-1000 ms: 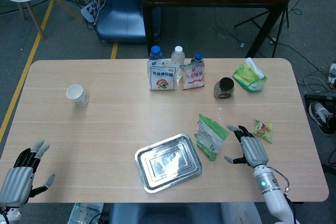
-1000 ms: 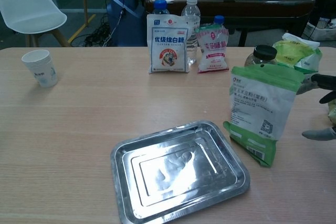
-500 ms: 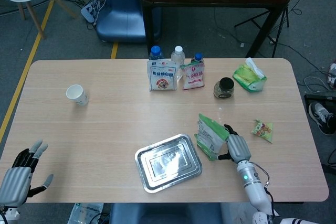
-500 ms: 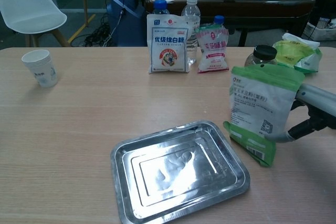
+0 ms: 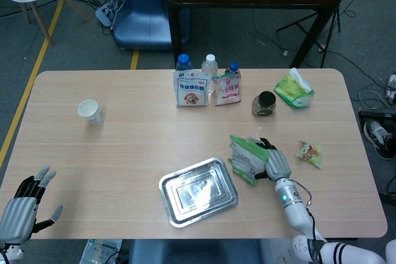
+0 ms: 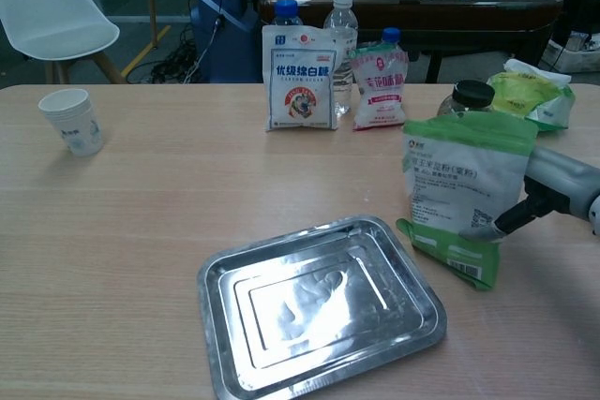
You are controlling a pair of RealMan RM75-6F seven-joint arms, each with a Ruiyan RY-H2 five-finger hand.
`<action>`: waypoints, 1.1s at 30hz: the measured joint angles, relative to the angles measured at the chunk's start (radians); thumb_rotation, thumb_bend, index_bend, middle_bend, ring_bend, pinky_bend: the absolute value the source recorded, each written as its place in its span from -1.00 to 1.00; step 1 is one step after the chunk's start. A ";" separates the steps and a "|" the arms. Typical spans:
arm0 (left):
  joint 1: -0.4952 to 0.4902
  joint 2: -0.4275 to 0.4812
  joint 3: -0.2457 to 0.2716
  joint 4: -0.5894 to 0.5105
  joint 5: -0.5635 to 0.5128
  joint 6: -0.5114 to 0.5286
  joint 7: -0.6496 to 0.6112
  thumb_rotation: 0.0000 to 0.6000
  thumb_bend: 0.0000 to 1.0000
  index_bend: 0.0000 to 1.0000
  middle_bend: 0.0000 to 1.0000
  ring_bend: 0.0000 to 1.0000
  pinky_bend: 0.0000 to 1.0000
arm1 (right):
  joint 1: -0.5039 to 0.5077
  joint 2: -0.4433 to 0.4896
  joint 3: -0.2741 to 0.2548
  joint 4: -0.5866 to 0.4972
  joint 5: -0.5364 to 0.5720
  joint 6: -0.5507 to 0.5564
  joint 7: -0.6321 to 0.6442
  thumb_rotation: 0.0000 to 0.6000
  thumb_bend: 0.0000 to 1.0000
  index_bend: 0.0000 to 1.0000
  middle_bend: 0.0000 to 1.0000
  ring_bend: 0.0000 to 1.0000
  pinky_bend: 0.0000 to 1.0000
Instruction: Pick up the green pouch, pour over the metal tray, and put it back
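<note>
Nearest, down at the front-left corner of the worktop [image 5: 124, 128]: left robot hand [image 5: 25, 205], fingers spread, holding nothing. Metal tray [image 6: 319, 304] flat near the front edge, just left of the green pouch [image 6: 464, 196]. Pouch upright on the wood, right robot hand [image 5: 276, 164] wrapped around its right side, thumb pressing the front. Further back: paper cup [image 6: 74, 121] far left, white bag [image 6: 299, 77], bottles, dark-lidded jar [image 6: 466, 97] along the far side.
</note>
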 measured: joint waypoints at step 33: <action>0.008 0.007 0.005 -0.018 0.002 0.005 0.020 1.00 -0.43 -0.80 -0.94 -0.76 -0.89 | 0.017 -0.051 -0.020 0.132 -0.021 0.000 0.059 1.00 -0.46 -0.75 -0.50 -0.77 -0.65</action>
